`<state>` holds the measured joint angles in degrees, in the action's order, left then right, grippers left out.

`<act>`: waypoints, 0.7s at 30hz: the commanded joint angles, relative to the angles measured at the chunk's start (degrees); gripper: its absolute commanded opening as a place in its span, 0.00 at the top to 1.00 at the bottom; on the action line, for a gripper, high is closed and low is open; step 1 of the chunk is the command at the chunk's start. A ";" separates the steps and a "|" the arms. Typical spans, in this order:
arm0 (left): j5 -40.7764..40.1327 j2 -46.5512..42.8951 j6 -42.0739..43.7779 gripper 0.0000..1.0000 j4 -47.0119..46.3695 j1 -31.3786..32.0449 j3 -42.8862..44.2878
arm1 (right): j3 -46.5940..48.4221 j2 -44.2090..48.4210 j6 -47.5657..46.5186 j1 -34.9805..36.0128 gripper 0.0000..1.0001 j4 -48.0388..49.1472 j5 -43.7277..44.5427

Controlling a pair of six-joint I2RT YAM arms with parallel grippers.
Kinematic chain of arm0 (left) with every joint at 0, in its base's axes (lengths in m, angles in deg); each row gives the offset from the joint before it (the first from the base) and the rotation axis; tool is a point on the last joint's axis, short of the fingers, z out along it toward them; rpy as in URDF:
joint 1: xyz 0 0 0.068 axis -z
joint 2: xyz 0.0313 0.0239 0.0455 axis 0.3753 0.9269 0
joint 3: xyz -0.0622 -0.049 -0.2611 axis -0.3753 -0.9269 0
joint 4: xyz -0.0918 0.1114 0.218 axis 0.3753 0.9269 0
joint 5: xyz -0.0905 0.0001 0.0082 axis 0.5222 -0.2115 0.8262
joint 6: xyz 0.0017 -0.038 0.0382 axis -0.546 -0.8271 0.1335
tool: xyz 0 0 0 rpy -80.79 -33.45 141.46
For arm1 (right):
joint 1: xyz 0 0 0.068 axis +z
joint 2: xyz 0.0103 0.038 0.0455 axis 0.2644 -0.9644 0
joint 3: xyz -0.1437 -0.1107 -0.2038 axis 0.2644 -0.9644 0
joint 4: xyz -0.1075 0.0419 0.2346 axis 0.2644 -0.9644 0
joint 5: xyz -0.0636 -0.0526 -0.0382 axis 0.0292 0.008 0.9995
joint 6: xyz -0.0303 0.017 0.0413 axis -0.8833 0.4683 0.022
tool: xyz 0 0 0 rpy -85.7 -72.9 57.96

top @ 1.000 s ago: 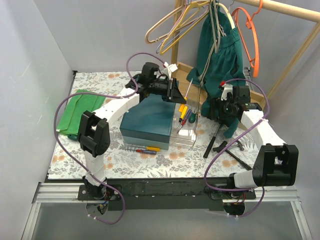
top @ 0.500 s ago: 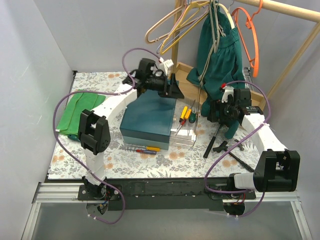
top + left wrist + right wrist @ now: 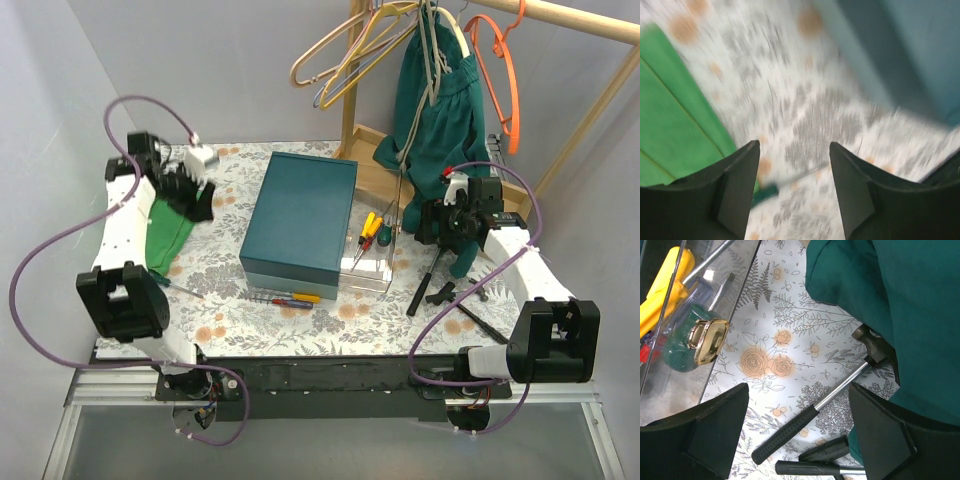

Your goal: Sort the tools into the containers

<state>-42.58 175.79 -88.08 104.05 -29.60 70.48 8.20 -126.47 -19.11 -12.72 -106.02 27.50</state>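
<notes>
The dark teal box [image 3: 300, 212] lies mid-table, its clear drawer tray [image 3: 372, 262] pulled out to the right and holding yellow, red and green screwdrivers [image 3: 370, 228]. Red and yellow screwdrivers [image 3: 292, 298] lie in front of the box. A green-handled screwdriver [image 3: 168, 283] lies at the left; it shows blurred below my open, empty left gripper [image 3: 794, 150], which hovers at the green cloth's edge [image 3: 192, 198]. My right gripper [image 3: 799, 390] is open and empty above the hammer [image 3: 816, 409], beside the tray's gold clasp [image 3: 705, 340]. The hammer [image 3: 430, 278] lies right of the tray.
A folded green cloth [image 3: 160, 225] lies at the left. A teal garment [image 3: 440, 110] and coloured hangers [image 3: 350, 50] hang from a wooden rack at the back right. More black-handled tools [image 3: 470, 300] lie near the hammer, also in the right wrist view [image 3: 826, 460].
My left arm has swung from over the back of the teal box far to the left, over the green cloth's edge. The right arm has barely moved.
</notes>
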 commanded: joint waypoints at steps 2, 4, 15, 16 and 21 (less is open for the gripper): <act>-18.85 -11.55 50.77 0.44 13.79 -6.49 -18.47 | 1.33 -2.01 0.87 -0.33 0.11 0.38 -1.83; -21.58 -11.99 58.07 0.44 11.33 -8.52 -22.52 | 2.74 -2.72 0.96 -0.33 0.12 0.03 -2.01; -19.92 -4.70 79.71 0.47 2.89 -15.83 -26.04 | 5.47 -2.72 0.87 -0.33 0.12 -1.02 -0.78; -19.92 -4.87 81.30 0.48 1.84 -15.83 -26.83 | 4.95 -2.46 0.61 -0.33 0.12 -1.02 -0.43; -18.60 -6.10 88.60 0.50 -4.49 -16.35 -33.77 | 2.48 0.35 -0.18 -0.33 0.12 -1.11 0.54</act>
<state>-63.41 171.42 -9.79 104.64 -45.44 40.34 11.35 -129.88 -18.83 -12.70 -107.40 27.11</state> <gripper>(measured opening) 0.507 0.884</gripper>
